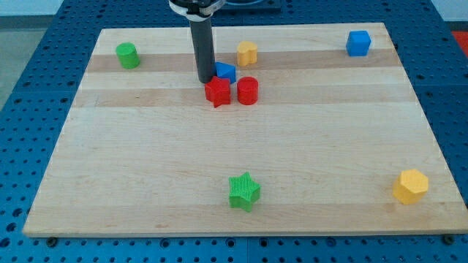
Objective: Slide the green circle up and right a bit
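Observation:
The green circle (128, 55) is a short green cylinder near the board's top left corner. My tip (205, 79) is at the lower end of the dark rod, right of the green circle by about a sixth of the view's width and slightly lower. It stands just left of a small blue block (225, 71) and just above the red star (218, 92). I cannot tell whether it touches them.
A red cylinder (248, 90) sits right of the red star. A yellow block (247, 52) lies above them. A blue cube (358, 43) is at the top right, a yellow hexagon (410, 185) at the bottom right, a green star (244, 191) at the bottom middle. The wooden board (146, 183) rests on a blue perforated table.

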Robot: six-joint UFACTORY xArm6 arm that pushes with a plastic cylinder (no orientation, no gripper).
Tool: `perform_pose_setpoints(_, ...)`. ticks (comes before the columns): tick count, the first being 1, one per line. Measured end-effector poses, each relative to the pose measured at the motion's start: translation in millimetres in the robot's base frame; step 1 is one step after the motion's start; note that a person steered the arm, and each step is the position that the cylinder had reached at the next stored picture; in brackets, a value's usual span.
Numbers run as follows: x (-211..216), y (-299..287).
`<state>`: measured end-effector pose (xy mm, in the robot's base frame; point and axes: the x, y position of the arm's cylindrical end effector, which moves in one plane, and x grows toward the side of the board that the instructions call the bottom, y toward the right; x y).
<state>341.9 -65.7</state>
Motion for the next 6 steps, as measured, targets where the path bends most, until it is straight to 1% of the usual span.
perform_pose_setpoints(1,0,7)
perform_pose_setpoints(2,0,-17)
perform_pose_setpoints(6,12,-169)
